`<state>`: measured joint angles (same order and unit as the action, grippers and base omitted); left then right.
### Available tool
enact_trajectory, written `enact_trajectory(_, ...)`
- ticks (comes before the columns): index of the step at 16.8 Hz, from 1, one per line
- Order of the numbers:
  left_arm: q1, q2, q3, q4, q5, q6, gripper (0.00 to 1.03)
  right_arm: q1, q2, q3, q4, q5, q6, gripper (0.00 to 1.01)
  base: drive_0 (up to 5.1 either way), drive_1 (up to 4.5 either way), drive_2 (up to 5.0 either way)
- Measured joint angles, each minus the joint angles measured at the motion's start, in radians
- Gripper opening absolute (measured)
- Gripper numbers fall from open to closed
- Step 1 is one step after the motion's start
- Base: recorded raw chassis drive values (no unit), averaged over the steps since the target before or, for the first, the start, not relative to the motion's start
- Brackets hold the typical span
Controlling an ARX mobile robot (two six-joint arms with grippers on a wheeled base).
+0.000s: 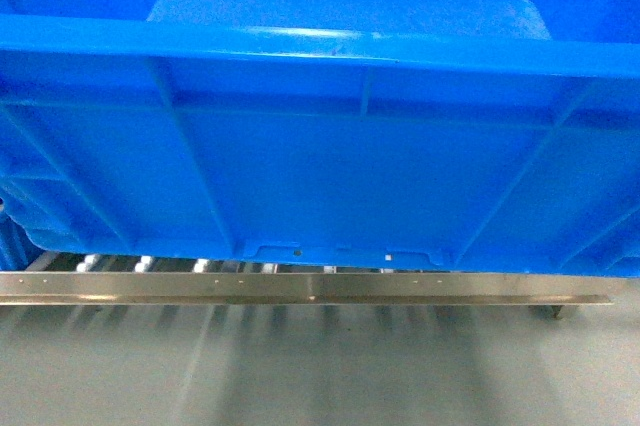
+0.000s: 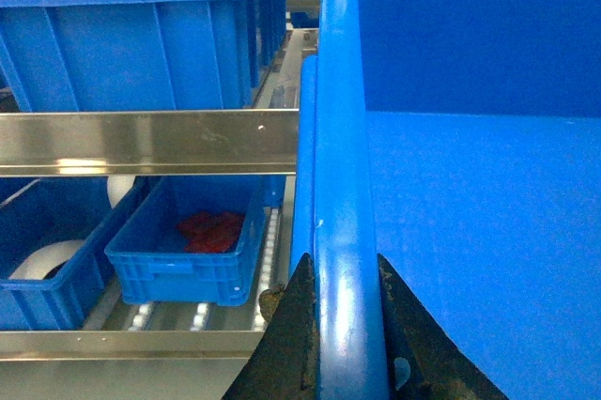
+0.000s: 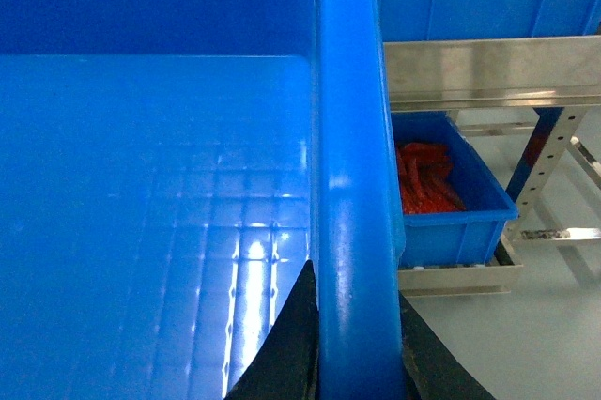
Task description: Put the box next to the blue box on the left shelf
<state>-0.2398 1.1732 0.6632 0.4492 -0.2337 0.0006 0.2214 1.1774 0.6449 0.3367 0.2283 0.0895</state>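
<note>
**Box held by both tools at the front of the shelf**

The box (image 1: 330, 146) fills almost the whole head view. Its ribbed side wall faces the camera, and the thick rim runs across the upper part of the frame. Under its lower edge, at the bottom left, a few white rollers of the shelf (image 1: 150, 264) show, and a shiny metal rail (image 1: 300, 289) crosses the frame just below them. The lower edge of the box is just above the rollers; I cannot tell if it touches them. Grey floor (image 1: 320, 376) takes the bottom of the frame.

In the left wrist view the left tool (image 2: 347, 325) is at the bottom centre. Its two dark fingers (image 2: 296, 325) stand on either side of the box rim and pinch it. The smooth inside of the box is on the right of the frame. On the left, behind another metal rail, a small blue bin (image 2: 188, 240) with red parts inside stands on the rollers in the lower left. A bin (image 2: 52, 259) with white rolls is just beside it, at the left edge. A large blue crate (image 2: 131, 43) sits on the level above, in the upper left.

In the right wrist view the right tool (image 3: 357, 344) is at the bottom centre, and it also pinches the rim between its dark fingers (image 3: 299, 334). The box floor, with a faint grid pattern, fills the left of the frame. On the right, under a metal rail, there is a bin (image 3: 451, 212) holding red parts.
</note>
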Motion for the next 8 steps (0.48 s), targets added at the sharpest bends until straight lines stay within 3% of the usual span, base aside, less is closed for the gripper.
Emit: enact_trajectory(8,-0.001,0.0,0.0,0.0,0.002,-0.001,0.09,-0.001,0.0,0.0,0.0,0.003,-0.001,0.08,-5.1,2.33,2.3)
